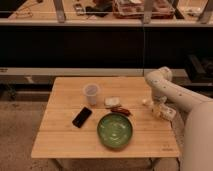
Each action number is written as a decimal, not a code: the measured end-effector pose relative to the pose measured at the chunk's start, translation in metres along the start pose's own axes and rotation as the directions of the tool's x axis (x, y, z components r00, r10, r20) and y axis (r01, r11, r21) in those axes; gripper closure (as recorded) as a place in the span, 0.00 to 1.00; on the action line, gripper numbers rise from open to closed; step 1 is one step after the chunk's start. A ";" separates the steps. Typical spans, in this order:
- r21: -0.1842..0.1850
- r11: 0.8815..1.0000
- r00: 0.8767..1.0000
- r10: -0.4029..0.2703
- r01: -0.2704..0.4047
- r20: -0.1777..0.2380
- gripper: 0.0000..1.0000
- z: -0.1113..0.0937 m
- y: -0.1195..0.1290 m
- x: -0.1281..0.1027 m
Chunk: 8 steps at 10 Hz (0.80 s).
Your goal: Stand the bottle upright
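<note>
The bottle (146,102) shows as a small whitish shape low on the wooden table (65,145), near its right edge. My gripper (161,111) hangs from the white arm (159,80) at the table's right side. It is a little above the table, over the bottle. I cannot tell whether it touches the bottle. Part of the bottle may be hidden behind the wrist.
A translucent cup (91,93) stands upright left of centre. A black phone (82,117) lies in front of it. A green bowl (115,130) sits at the front middle. A white packet (112,102) and a red item (121,110) lie behind the bowl. A dark shelf unit runs behind the table.
</note>
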 end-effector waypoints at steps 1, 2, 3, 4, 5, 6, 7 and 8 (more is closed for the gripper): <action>-0.002 1.000 1.000 -0.002 0.002 0.002 0.33 0.002 -0.001 0.002; -0.005 1.000 1.000 -0.001 0.001 0.001 0.33 0.003 -0.001 0.005; -0.011 1.000 1.000 0.001 -0.001 -0.002 0.33 0.004 0.000 0.008; -0.017 1.000 1.000 0.007 -0.007 -0.004 0.33 0.005 0.001 0.012; -0.021 1.000 1.000 0.012 -0.012 -0.006 0.33 0.005 0.002 0.015; -0.025 1.000 1.000 0.014 -0.014 -0.006 0.33 0.004 0.003 0.018; -0.033 0.999 1.000 0.014 -0.014 -0.004 0.33 0.004 0.005 0.024; -0.036 0.999 1.000 0.014 -0.014 -0.003 0.33 0.004 0.006 0.027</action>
